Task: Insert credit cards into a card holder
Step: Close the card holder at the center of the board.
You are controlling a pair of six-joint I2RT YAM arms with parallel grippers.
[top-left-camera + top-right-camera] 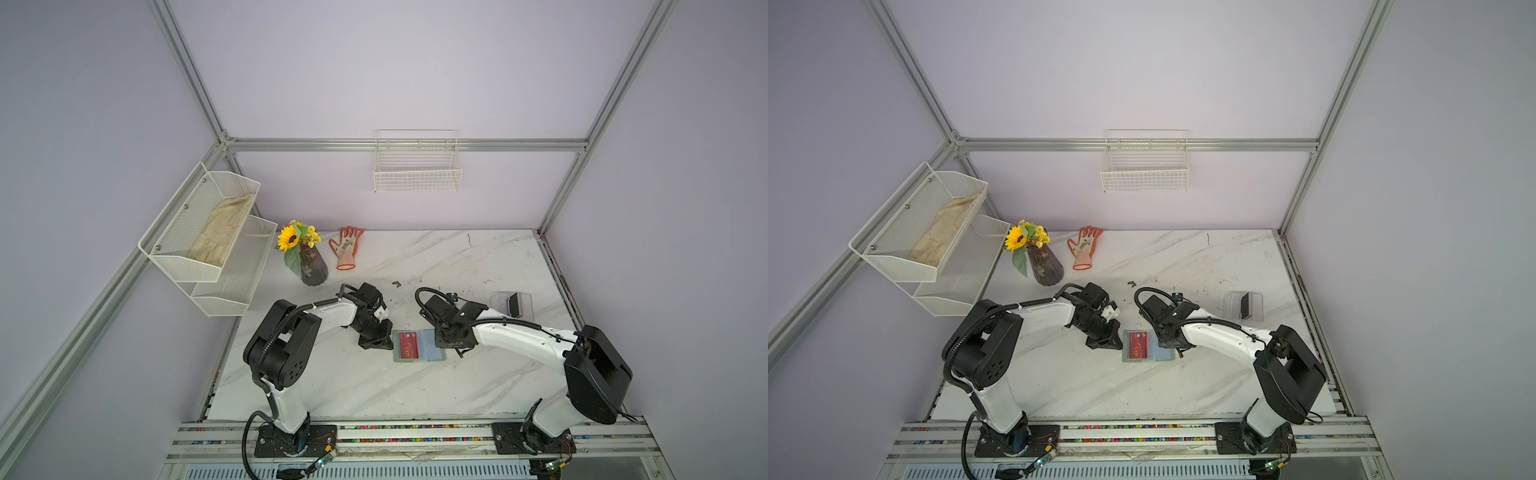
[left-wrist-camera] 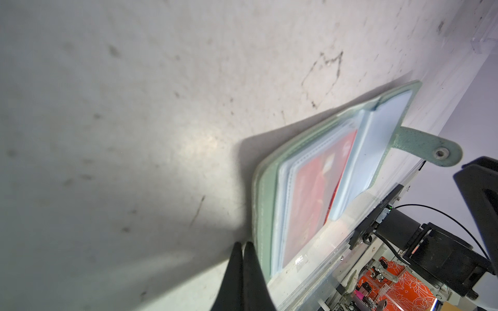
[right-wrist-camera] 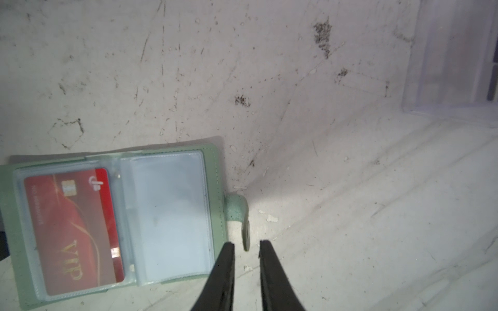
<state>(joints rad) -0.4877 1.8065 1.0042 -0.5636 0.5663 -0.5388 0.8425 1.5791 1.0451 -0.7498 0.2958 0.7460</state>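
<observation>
Card holder [image 3: 167,215] open flat on bench [image 3: 350,188], red card [image 3: 72,231] in one sleeve, left tool [image 2: 242,247] pressed together beside its edge, right tool [image 3: 246,245] slightly apart at snap tab [image 3: 237,210].

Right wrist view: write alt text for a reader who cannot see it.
A sage-green card holder lies open on a scuffed marble table, a red VIP card in one clear sleeve, the facing sleeve empty. The black fingers of the right hand, slightly apart, frame the tip of the holder's snap strap; a clear box stands farther off.
</observation>
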